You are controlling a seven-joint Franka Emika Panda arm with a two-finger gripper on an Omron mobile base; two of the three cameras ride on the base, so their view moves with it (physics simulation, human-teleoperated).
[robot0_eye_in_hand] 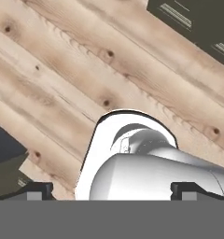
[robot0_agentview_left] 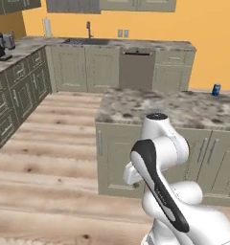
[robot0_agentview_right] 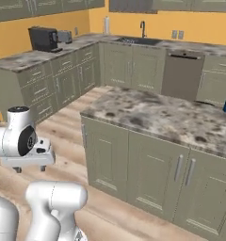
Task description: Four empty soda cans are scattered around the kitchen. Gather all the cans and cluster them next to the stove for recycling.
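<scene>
Blue can (robot0_agentview_left: 215,89) stands upright on the island desk (robot0_agentview_left: 150,107), at about 2 o'clock in the left base view, near the far edge and well apart from the arm. To do this step well, I think the base should drive around the island first, then the arm should reach the can from the side. End effector (robot0_eye_in_hand: 112,190) points at the wood floor (robot0_eye_in_hand: 62,70); its tips are fully apart and hold nothing.
</scene>
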